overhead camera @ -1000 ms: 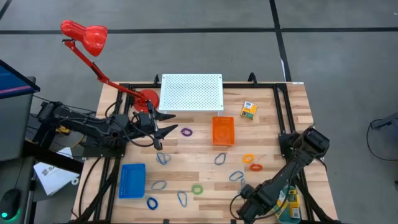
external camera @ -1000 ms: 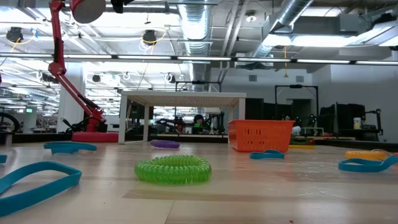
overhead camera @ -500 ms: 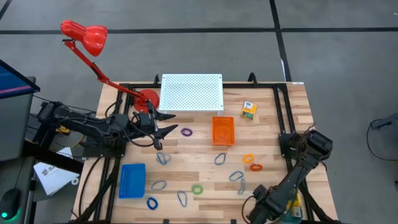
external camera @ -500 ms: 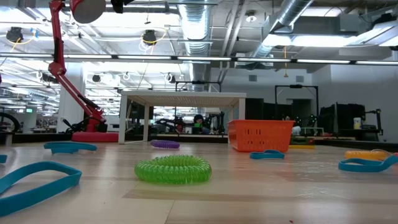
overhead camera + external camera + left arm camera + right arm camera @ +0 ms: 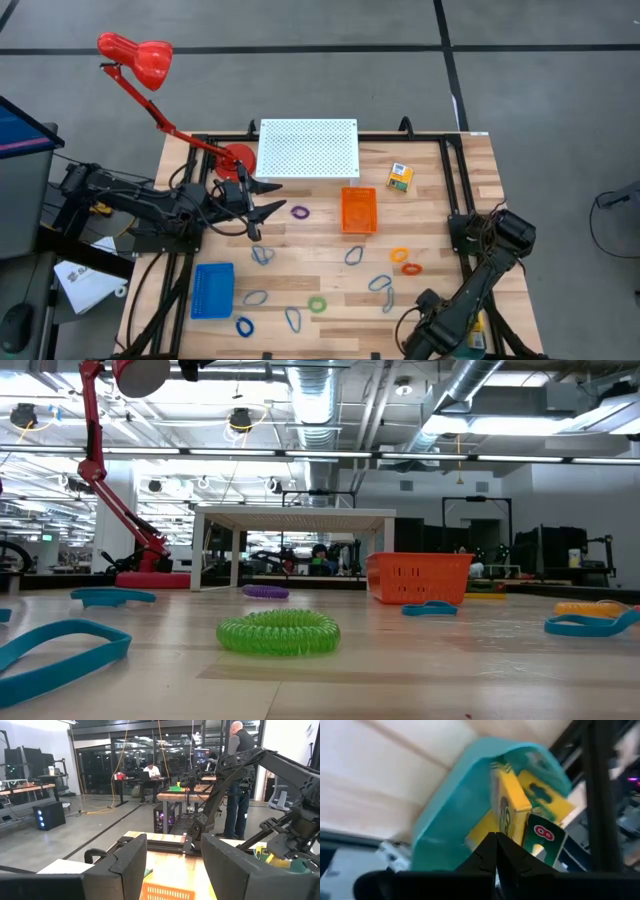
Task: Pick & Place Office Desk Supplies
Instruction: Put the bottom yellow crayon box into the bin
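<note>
One coiled green ring (image 5: 279, 633) on wooden table (image 5: 400, 670).

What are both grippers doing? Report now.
Left gripper: open, empty, above the table's left side near the red lamp.
Right gripper: shut, holding nothing, over the teal tray of yellow boxes.

A red desk lamp (image 5: 135, 55) stands at ten o'clock on the worktop (image 5: 480, 170). An orange tray (image 5: 359, 210) sits centrally, a blue tray (image 5: 212, 290) at seven o'clock.

A glossy red desk lamp (image 5: 135, 52) stood by a white perforated panel (image 5: 308, 148). Orange ribbed tray (image 5: 359, 210), blue ribbed tray (image 5: 212, 290), green coiled ring (image 5: 279, 632), yellow blue-labelled box (image 5: 400, 177) noted.
</note>
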Available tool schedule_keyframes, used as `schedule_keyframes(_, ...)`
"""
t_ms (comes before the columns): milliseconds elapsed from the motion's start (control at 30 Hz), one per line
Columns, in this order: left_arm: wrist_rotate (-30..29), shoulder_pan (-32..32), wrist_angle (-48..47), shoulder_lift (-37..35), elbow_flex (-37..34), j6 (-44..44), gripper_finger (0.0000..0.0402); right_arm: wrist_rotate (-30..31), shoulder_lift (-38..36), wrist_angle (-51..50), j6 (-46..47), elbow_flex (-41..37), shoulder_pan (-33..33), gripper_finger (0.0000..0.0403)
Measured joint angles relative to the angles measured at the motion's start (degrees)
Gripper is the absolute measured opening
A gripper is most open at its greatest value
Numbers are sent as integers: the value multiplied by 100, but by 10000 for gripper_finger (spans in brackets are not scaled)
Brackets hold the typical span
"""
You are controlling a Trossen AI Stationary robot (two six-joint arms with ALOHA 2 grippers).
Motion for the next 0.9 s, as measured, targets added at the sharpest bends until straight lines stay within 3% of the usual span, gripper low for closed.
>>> schedule_keyframes(300,0,-2,-5,0,0,-3,182,-63,-4,-891,-308,-2,71,0)
schedule_keyframes(667,2,-6,-3,0,0,-42,182,376,-2,-918,-617,-217,-22,1)
schedule_keyframes(900,2,-4,-2,0,0,-39,182,807,-235,-918,-1024,-225,-139,54)
